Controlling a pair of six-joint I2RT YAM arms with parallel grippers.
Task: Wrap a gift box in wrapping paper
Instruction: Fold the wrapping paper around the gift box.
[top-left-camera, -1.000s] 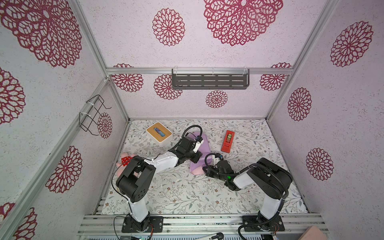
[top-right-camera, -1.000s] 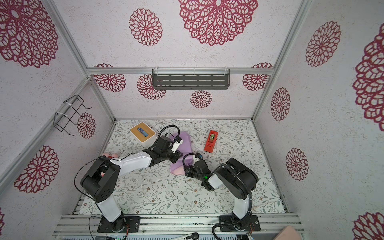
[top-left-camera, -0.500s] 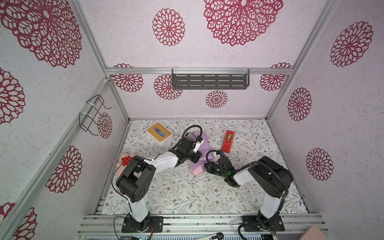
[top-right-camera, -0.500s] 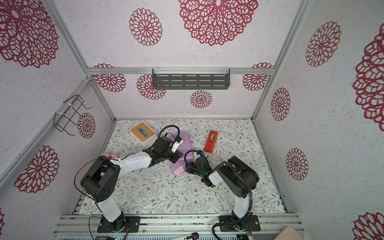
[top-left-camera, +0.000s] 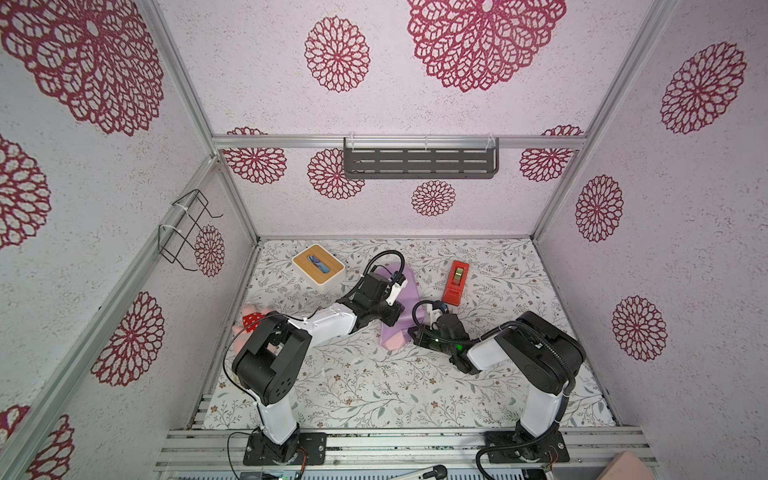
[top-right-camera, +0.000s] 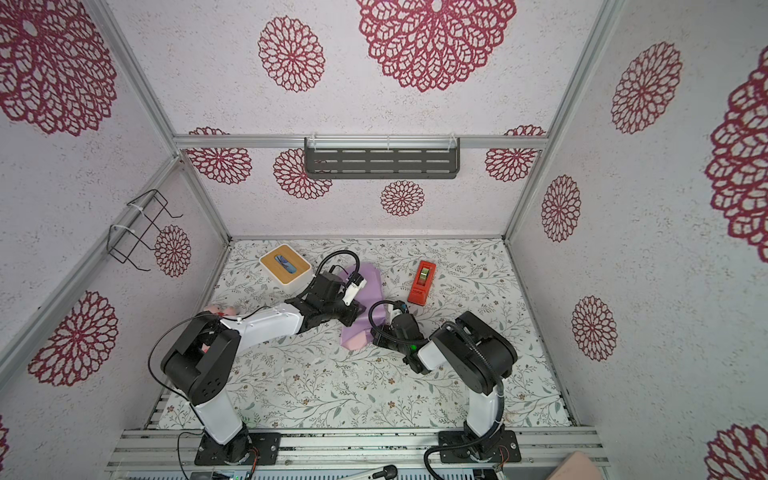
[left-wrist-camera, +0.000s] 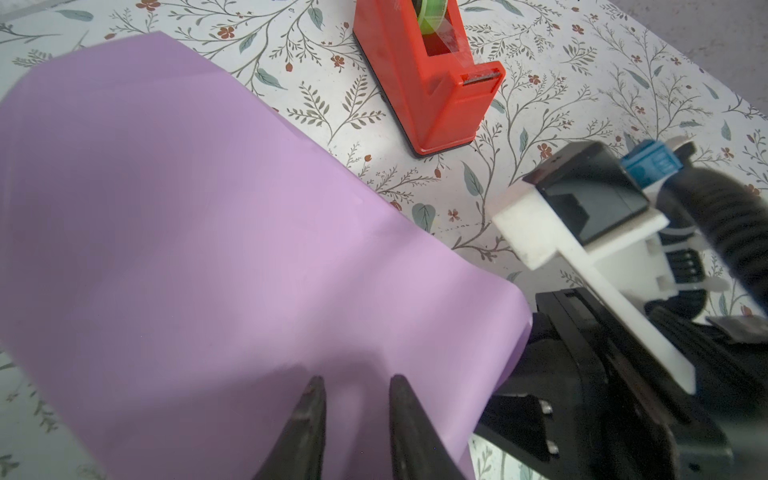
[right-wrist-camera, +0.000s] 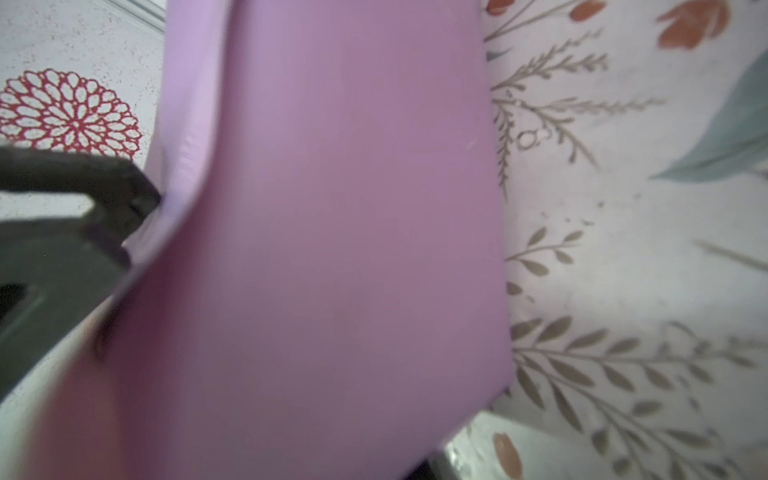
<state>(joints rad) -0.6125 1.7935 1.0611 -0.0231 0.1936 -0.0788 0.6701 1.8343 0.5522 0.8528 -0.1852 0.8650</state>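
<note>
The lilac wrapping paper (top-left-camera: 406, 286) (top-right-camera: 372, 282) lies folded over a bulky shape in the middle of the table, its pink face showing at the near end (top-left-camera: 392, 341). The gift box is hidden under it. My left gripper (left-wrist-camera: 355, 380) (top-left-camera: 392, 313) rests on top of the paper (left-wrist-camera: 208, 228), its fingers a small gap apart with nothing between them. My right gripper (top-left-camera: 415, 332) (top-right-camera: 379, 336) is at the paper's near right edge. In the right wrist view the paper (right-wrist-camera: 332, 208) covers its jaws, so it looks shut on the sheet.
A red tape dispenser (top-left-camera: 456, 282) (left-wrist-camera: 428, 75) stands just right of the paper, beyond my right wrist. A white box with a wooden top (top-left-camera: 318, 269) sits at the back left. A pink and red item (top-left-camera: 251, 318) lies by the left wall.
My right gripper has moved a little toward the back, closer along the paper's right edge. The left arm and the paper on top have stayed put.
</note>
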